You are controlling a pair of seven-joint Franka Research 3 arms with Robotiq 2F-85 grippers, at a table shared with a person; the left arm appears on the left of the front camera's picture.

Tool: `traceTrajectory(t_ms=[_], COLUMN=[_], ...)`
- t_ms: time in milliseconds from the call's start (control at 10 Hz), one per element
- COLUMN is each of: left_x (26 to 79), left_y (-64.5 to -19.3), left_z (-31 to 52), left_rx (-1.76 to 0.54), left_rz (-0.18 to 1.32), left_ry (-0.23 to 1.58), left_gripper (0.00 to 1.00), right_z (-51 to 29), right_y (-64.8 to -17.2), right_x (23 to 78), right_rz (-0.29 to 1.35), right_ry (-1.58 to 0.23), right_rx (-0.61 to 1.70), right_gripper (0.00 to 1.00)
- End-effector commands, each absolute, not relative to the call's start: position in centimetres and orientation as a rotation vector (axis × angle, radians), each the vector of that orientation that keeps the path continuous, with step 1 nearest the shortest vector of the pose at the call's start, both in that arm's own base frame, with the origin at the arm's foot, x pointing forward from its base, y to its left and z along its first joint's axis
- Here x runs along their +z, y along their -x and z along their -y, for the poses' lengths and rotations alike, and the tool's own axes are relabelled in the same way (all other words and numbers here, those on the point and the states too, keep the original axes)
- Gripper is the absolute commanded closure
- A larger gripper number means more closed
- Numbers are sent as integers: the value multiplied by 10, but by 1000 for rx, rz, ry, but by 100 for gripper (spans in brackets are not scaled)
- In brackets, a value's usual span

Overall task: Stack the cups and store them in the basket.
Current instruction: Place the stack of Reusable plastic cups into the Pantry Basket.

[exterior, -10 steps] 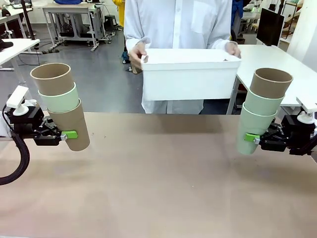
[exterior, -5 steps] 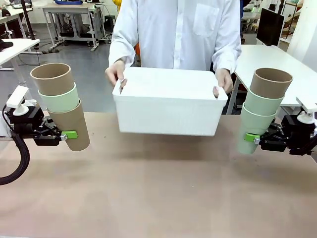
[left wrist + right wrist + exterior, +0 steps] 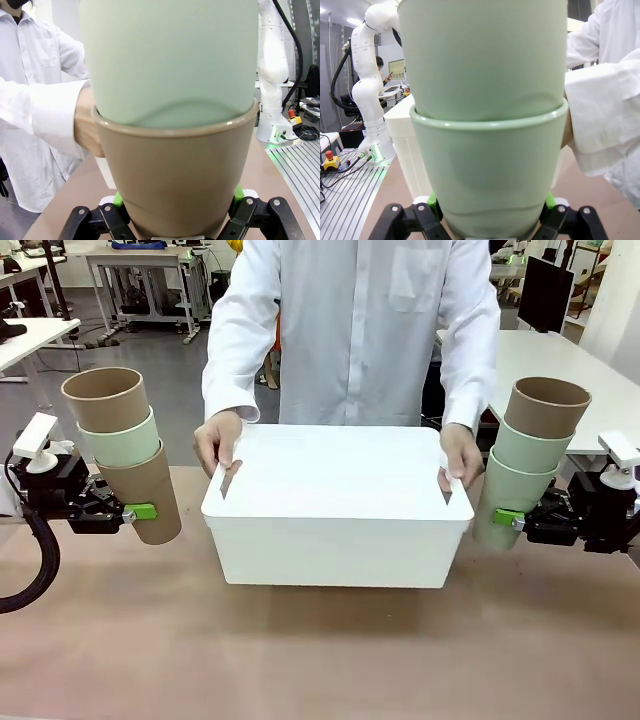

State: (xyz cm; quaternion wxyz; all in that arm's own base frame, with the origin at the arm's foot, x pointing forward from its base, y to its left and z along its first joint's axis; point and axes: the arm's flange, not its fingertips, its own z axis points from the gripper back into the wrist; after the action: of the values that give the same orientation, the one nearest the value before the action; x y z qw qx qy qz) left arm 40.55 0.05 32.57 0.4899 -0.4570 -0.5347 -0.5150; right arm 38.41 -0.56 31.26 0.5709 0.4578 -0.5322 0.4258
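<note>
At the far left the left pincer [image 3: 140,511] is clamped on the bottom tan cup [image 3: 152,490] low on its wall, green pads on either side. In the left wrist view the same grip [image 3: 178,202] shows. This cup carries two more nested in it: a mint cup [image 3: 120,440], then a top tan cup [image 3: 105,398]. The stack of three hangs above the worktop [image 3: 320,660], mouths up and leaning a little to the left.

In the middle is the white basket [image 3: 335,550], open side up, low over the worktop; whether it rests fully I cannot tell. A person in a white shirt stands at the far side, one hand [image 3: 216,440] on the left handle slot and the other hand [image 3: 460,455] on the right one.

On the right the right pincer [image 3: 508,517] grips the lowest mint cup [image 3: 503,495] near its base. A second mint cup [image 3: 528,452] is nested inside it, with a tan cup on top [image 3: 545,405] — again three, leaning slightly right, clear of the worktop.

Count: six cups, three tan and three mint; one basket.

The left stack stands apart from the basket's left wall. The right stack is just beside the basket's right rim and the person's hand. White tables stand behind.
</note>
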Motion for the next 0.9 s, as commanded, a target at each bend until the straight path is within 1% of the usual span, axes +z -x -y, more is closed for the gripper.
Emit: traceTrajectory(t_ms=[0, 800], left_x=[330, 330], left_y=[-406, -406], left_z=[2, 2], left_rx=[-1246, -1246], left_rz=[1322, 1322], left_ry=[1107, 1107], left_gripper=[15, 15], right_z=[4, 4], right_y=[-385, -385], right_x=[317, 317], right_rz=[1255, 1255], right_ry=[-1065, -1065], right_rx=[1007, 1007], right_gripper=[15, 15])
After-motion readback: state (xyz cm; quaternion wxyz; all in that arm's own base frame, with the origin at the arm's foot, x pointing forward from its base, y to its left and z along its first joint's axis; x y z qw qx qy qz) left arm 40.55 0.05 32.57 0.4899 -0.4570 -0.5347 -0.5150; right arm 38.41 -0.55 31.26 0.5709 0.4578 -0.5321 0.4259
